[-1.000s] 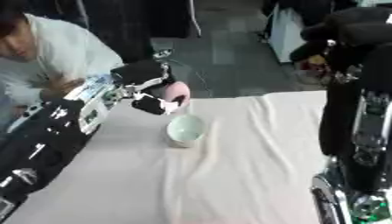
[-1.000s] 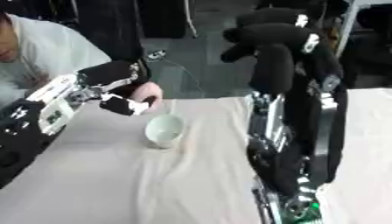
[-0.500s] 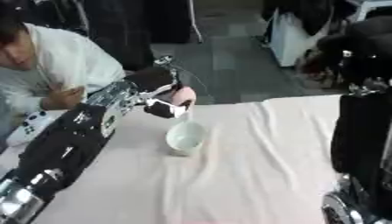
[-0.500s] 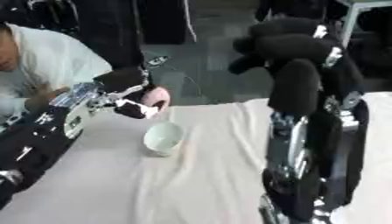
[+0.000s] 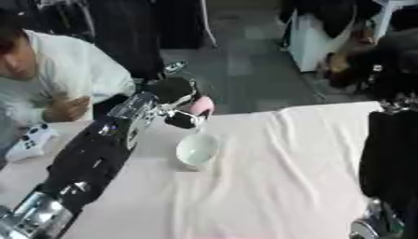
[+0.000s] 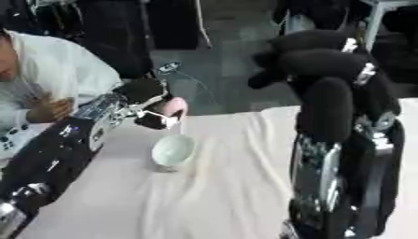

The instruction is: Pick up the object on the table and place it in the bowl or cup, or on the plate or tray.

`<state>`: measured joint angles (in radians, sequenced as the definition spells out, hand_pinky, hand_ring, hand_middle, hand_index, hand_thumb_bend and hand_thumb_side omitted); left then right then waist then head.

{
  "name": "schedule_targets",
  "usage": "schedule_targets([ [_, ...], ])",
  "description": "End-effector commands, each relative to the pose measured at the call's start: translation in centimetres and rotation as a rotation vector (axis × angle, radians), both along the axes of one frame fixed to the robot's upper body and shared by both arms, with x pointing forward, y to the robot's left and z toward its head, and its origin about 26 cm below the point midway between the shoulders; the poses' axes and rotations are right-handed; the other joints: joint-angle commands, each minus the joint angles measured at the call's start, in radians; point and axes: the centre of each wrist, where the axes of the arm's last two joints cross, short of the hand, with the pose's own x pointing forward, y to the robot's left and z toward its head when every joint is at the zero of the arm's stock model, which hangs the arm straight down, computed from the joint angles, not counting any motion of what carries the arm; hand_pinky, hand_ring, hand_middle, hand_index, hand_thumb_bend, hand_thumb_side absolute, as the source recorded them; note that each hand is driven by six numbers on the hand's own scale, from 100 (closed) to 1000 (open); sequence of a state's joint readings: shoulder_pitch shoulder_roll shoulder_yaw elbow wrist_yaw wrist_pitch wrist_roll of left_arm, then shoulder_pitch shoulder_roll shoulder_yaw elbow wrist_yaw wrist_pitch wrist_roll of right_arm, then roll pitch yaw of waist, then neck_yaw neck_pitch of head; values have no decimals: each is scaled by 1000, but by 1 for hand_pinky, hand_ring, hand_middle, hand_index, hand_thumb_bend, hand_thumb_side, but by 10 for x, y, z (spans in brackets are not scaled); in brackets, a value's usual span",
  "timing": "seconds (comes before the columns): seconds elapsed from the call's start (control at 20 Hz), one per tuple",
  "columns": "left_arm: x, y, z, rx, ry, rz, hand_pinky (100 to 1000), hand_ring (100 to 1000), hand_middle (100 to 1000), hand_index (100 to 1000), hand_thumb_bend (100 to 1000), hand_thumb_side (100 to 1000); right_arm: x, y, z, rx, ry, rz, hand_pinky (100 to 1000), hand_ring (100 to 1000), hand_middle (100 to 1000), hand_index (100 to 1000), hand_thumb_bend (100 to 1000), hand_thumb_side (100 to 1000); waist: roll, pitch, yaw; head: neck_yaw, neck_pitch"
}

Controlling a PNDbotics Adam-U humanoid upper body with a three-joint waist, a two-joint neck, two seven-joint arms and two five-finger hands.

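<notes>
The left hand (image 5: 176,105), fingers curled round a pink object (image 5: 201,105), holds it raised near the table's (image 5: 277,177) far edge, just beyond the white bowl (image 5: 196,149), so the carry looks nearly done. Next it should come over the bowl, seemingly empty, and release. The right hand (image 6: 318,56) hangs raised, its fingers apparently curled on nothing.

The left robot hand (image 5: 181,103) covers most of the pink object (image 5: 202,105), so its shape cannot be made out. The right robot hand (image 6: 282,60) is a dark blur; its fingers' pose is unclear. Picture edges cut off the tabletop (image 5: 269,186).
</notes>
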<state>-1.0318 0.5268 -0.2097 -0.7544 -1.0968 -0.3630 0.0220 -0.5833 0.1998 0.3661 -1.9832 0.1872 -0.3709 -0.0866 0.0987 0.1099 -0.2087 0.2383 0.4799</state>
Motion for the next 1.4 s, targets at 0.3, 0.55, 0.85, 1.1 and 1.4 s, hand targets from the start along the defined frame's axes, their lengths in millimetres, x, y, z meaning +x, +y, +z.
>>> schedule_targets([
  [0.3, 4, 6, 10, 29, 45, 55, 100, 100, 156, 403, 100, 562, -5, 2, 6, 26, -19, 21, 500, 605, 613, 638, 100, 502, 0, -16, 1, 11, -8],
  [0.55, 4, 3, 2, 26, 118, 49, 100, 100, 182, 426, 100, 553, -5, 2, 6, 28, -19, 21, 500, 605, 612, 638, 100, 501, -1, -17, 1, 10, -7],
  [0.85, 4, 2, -12, 16, 188, 46, 100, 100, 178, 425, 100, 549, -5, 3, 6, 29, -20, 22, 500, 605, 613, 638, 100, 501, -1, -16, -1, 10, -5],
  [1.1, 4, 3, -18, 39, 264, 82, 100, 128, 288, 499, 100, 548, -5, 3, 6, 31, -19, 21, 501, 605, 612, 638, 100, 500, -1, -17, 0, 12, 1],
  [1.4, 4, 5, -22, 121, 401, 176, 813, 923, 920, 944, 277, 819, -5, 2, 7, 29, -21, 20, 501, 605, 612, 638, 100, 500, -1, -17, 1, 11, 9],
])
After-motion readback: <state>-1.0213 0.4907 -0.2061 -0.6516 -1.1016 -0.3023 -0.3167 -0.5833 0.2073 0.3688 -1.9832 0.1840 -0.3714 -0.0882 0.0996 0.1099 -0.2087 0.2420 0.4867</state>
